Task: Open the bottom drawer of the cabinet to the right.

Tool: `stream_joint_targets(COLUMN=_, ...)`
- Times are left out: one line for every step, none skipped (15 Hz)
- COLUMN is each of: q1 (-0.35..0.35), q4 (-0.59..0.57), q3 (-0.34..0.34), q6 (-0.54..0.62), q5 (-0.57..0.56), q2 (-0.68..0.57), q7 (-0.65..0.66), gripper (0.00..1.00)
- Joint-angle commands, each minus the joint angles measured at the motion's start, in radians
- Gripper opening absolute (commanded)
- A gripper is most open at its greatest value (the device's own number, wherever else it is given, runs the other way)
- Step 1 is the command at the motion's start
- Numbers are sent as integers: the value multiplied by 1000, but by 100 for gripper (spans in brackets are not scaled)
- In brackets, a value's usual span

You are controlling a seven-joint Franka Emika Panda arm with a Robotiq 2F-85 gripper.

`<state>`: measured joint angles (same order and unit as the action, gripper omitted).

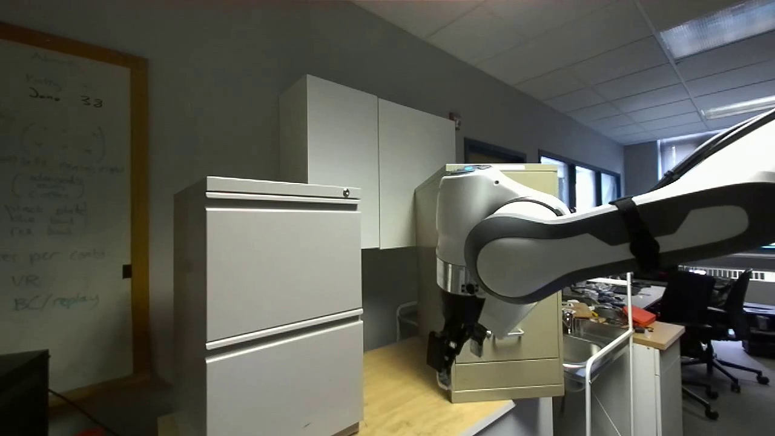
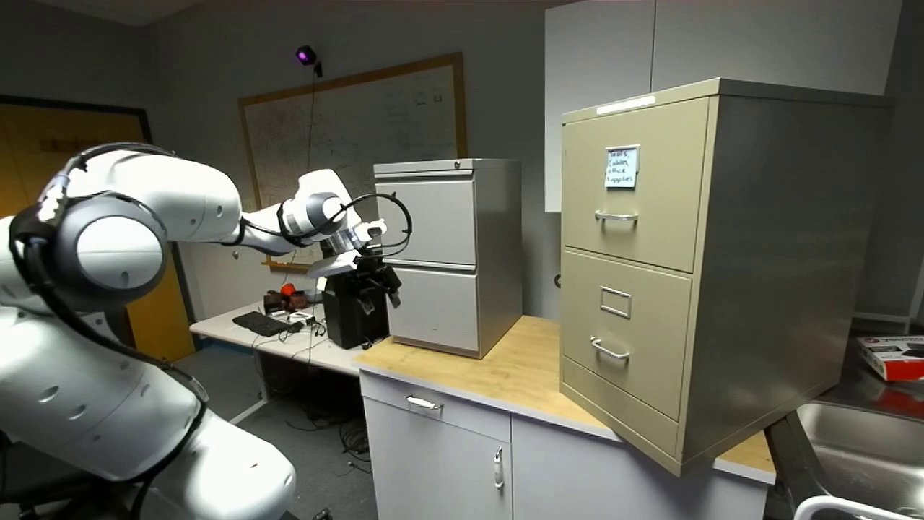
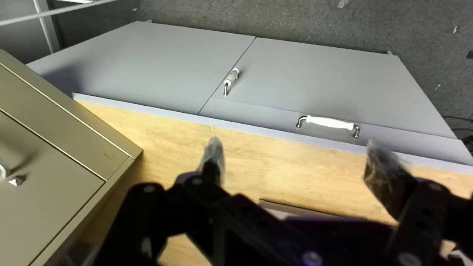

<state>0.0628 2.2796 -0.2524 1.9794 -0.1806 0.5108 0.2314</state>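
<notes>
The beige-tan cabinet (image 2: 776,253) stands on a wooden counter. Its bottom drawer (image 2: 653,365) is closed, with an empty label holder (image 2: 616,302) and a metal handle (image 2: 610,349). In an exterior view the arm partly covers the bottom drawer (image 1: 539,342). In the wrist view the bottom drawer (image 3: 48,181) shows at the left, its handle (image 3: 3,171) cut off by the edge. My gripper (image 2: 382,301) points down in front of the cabinets, apart from the handle. It is open and empty in the wrist view (image 3: 293,147), with its fingers wide apart above the counter.
A light-grey two-drawer cabinet (image 2: 433,307) stands on the same counter (image 2: 516,361). The base unit below has white handles (image 3: 329,122). A sink (image 2: 873,448) lies beside the beige cabinet. White wall cupboards (image 1: 418,175) hang behind. A desk (image 2: 224,325) stands farther back.
</notes>
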Motion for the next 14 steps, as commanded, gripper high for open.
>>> stream_joint_targets(q1=-28, q4=12, q3=82, q6=47, q5=22, q2=9, q7=30, gripper=100)
stream_joint_targets(q1=-40, q4=22, q3=114, q6=73, q5=42, q2=12, q7=33, gripper=100)
stream_joint_targets(q1=-53, q4=28, q3=144, q6=93, q5=62, q2=15, q7=37, gripper=100)
stream_joint_targets(q1=-62, q4=33, q3=171, q6=107, q5=86, q2=19, q7=33, gripper=100)
stream_joint_targets(q1=-78, q4=41, q3=199, q6=124, q5=107, q2=23, q7=32, gripper=100)
stream_joint_targets(q1=-95, q4=53, q3=231, q6=146, q5=128, q2=25, q7=25, gripper=100)
stream_joint_targets(q1=-110, q4=60, q3=257, q6=160, q5=152, q2=28, q7=26, gripper=100)
stream_joint_targets(q1=-130, q4=76, q3=287, q6=184, q5=174, q2=32, q7=20, gripper=100)
stream_joint_targets(q1=-150, q4=89, q3=312, q6=204, q5=194, q2=34, q7=22, gripper=100)
stream_joint_targets(q1=-168, q4=100, q3=335, q6=222, q5=216, q2=37, q7=25, gripper=100)
stream_joint_targets(q1=-191, q4=118, q3=361, q6=250, q5=236, q2=37, q7=24, gripper=100)
stream_joint_targets(q1=-210, q4=133, q3=385, q6=273, q5=260, q2=40, q7=24, gripper=100)
stream_joint_targets(q1=-228, q4=147, q3=403, q6=295, q5=282, q2=42, q7=29, gripper=100)
stream_joint_targets(q1=-246, q4=162, q3=424, q6=322, q5=307, q2=41, q7=30, gripper=100)
